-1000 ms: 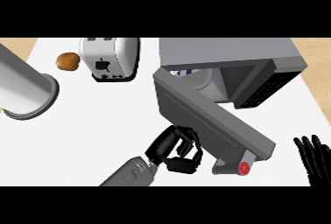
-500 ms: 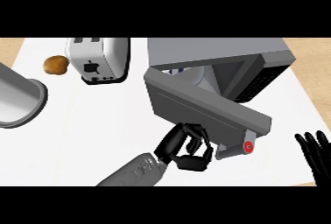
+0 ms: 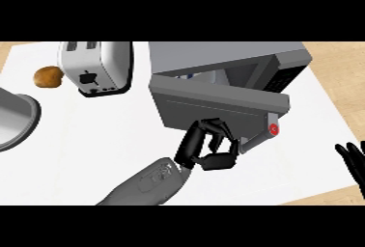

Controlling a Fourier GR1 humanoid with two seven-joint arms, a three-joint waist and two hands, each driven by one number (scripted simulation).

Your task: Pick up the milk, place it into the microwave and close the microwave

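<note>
- L hand (image 3: 206, 150) fingers (image 3: 214, 131): clenched into a curl, knuckles against the lower face of the microwave door (image 3: 206, 103). Nothing seen in the grasp.
- Handle (image 3: 265, 136) (grey bar w/ red dot) sits just right of those fingers. Whether they touch it can't be told.
- Milk (image 3: 191, 75): not in either hand. A pale, blue-marked bit shows thru the gap between door and microwave (image 3: 228, 53), so prob. the carton is already inside. Mostly hidden, so not certain.
- Progress, as judged: pick-up and placing look done. Door is swung partway, w/ a gap on its right side, so closing is the step in hand and the only one left.
- Room for the door: its arc toward the cavity looks free, nothing between door and body that I can see.
- L forearm comes in from the lower edge over bare counter (image 3: 107, 144), w/ open surface to its left.
- R hand (image 3: 353, 161): at the right edge, fingers straight up, relaxed, resting. Well apart from the door.
- Edges: counter's right edge runs near the microwave's right side and the R hand. The front edge is close below the forearm.
- Toaster (image 3: 96, 67) stands just left of the microwave. A brown round item (image 3: 49, 77) and a grey vessel (image 3: 14, 120) are farther left, clear of the door's swing.
</note>
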